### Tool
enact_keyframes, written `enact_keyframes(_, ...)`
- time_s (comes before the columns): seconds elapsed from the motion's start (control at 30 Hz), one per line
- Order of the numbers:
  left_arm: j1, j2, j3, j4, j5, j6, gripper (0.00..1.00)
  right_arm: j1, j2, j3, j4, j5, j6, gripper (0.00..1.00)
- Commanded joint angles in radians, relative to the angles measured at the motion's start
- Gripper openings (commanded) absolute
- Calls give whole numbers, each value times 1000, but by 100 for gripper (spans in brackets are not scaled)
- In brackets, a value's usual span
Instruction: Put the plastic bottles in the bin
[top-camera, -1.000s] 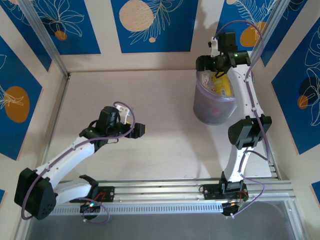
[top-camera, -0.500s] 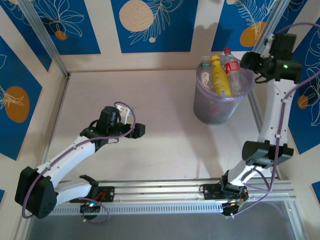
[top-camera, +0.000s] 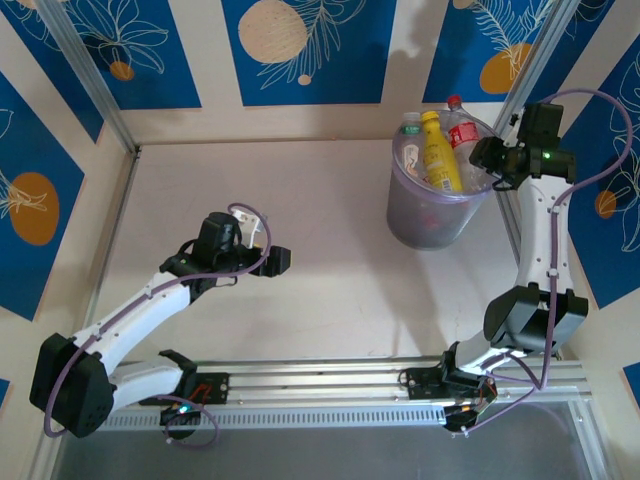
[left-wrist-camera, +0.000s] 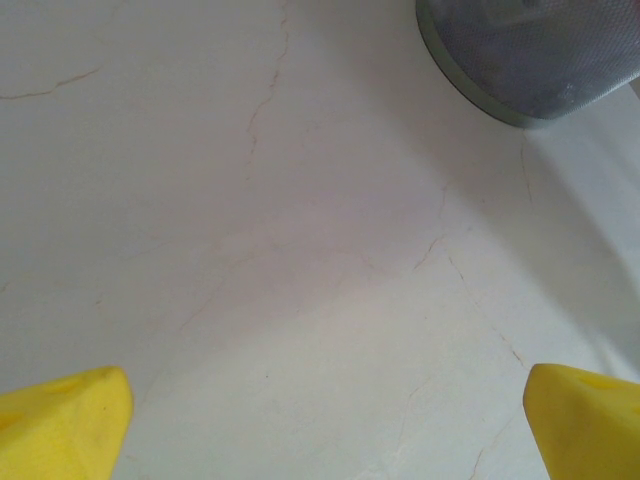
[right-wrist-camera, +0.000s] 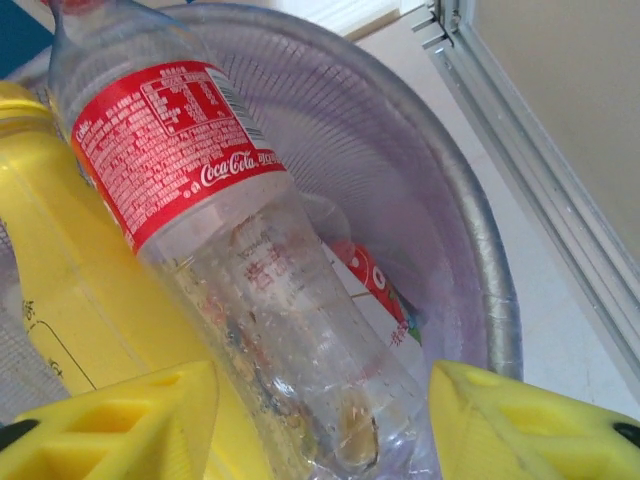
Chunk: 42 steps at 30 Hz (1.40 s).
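Beside the bin (top-camera: 425, 225), on its right, the right hand (top-camera: 487, 163) has swung back close, half open and holding nothing; the bottles (top-camera: 441, 155) stand inside the bin, tops poking out; the left hand (top-camera: 265, 243) stays wide open over the worktop (top-camera: 330, 290); the job looks nearly done.

Upright bottles (top-camera: 441, 155) crowd the mouth of the bin (top-camera: 425, 222), while the table (top-camera: 320, 200) to its left lies open.
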<state>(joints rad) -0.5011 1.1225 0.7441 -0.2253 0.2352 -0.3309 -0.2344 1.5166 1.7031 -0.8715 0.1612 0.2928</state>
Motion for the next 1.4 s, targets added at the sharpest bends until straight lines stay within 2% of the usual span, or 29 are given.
enact_keyframes(0.0, 10, -20, 18, -1, 15, 14, 100, 17, -36, -21, 54, 62, 2, 65)
enact_keyframes(0.17, 11, -30, 16, -14, 5, 18, 100, 57, -80, -68, 104, 172, -8, 74)
enact_keyframes(0.37, 10, -20, 14, 4, 13, 13, 100, 65, -63, -80, 105, 263, 8, 74)
enact_keyframes(0.57, 11, -23, 6, 12, 10, 13, 100, 79, -12, -21, 59, 330, 37, 74)
enact_keyframes(0.7, 10, -24, 0, 17, 10, 13, 100, 82, 24, 4, 48, 329, 38, 74)
enact_keyframes(0.77, 10, -25, -2, 16, 7, 15, 100, 78, 39, 11, 38, 314, 48, 70)
enact_keyframes(1.0, 10, -33, 6, 5, -2, 22, 100, 58, 30, -56, 82, 230, 58, 47)
enact_keyframes(1.23, 11, -31, 9, 1, -5, 20, 100, 49, 25, -68, 89, 99, 64, 31)
enact_keyframes(1.37, 12, -33, 10, -1, -7, 20, 100, 59, 28, -76, 84, 50, 70, 27)
